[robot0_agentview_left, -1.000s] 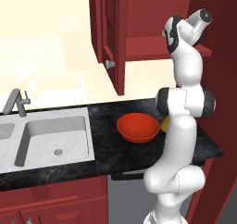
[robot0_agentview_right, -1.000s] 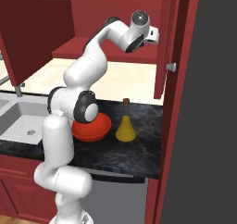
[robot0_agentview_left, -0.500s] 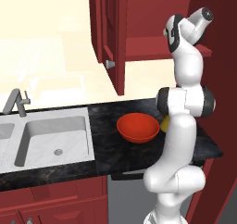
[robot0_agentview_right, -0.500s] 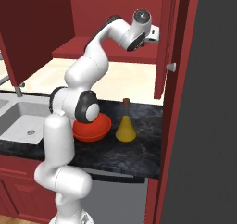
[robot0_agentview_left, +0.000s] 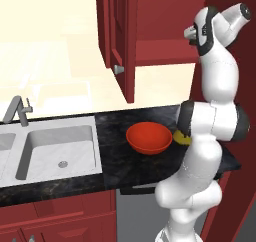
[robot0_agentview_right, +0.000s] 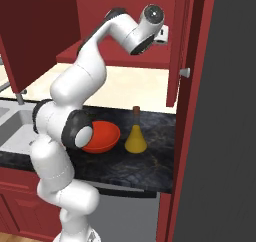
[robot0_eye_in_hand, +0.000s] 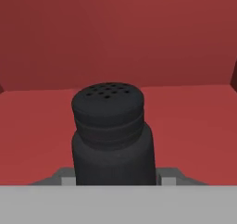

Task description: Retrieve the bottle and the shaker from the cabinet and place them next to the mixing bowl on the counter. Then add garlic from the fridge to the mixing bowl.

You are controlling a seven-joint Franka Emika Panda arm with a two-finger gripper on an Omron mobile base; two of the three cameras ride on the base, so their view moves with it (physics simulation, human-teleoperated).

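Observation:
The black shaker (robot0_eye_in_hand: 112, 135) is held upright, lifted off the red shelf (robot0_eye_in_hand: 194, 126) of the cabinet (robot0_agentview_right: 125, 6). It sits right in front of the hand camera, between the jaws, and my gripper (robot0_agentview_right: 166, 34) is shut on it, reaching into the cabinet behind its open door (robot0_agentview_right: 182, 46). The yellow bottle (robot0_agentview_right: 135, 136) stands on the counter (robot0_agentview_right: 155, 156) just right of the red-orange mixing bowl (robot0_agentview_right: 102, 136). In the left base view the bowl (robot0_agentview_left: 148, 137) shows in full, and my arm hides most of the bottle (robot0_agentview_left: 181, 137).
A steel sink (robot0_agentview_left: 55, 146) with a faucet (robot0_agentview_left: 17, 111) lies left of the bowl. The cabinet's left door (robot0_agentview_left: 120, 36) hangs open above the counter. The fridge (robot0_agentview_right: 225, 111) fills the right side as a tall dark grey wall close to my arm.
The jaws have closed on the shaker since a second ago. The arm has clearly moved, and bowl and bottle stand as before.

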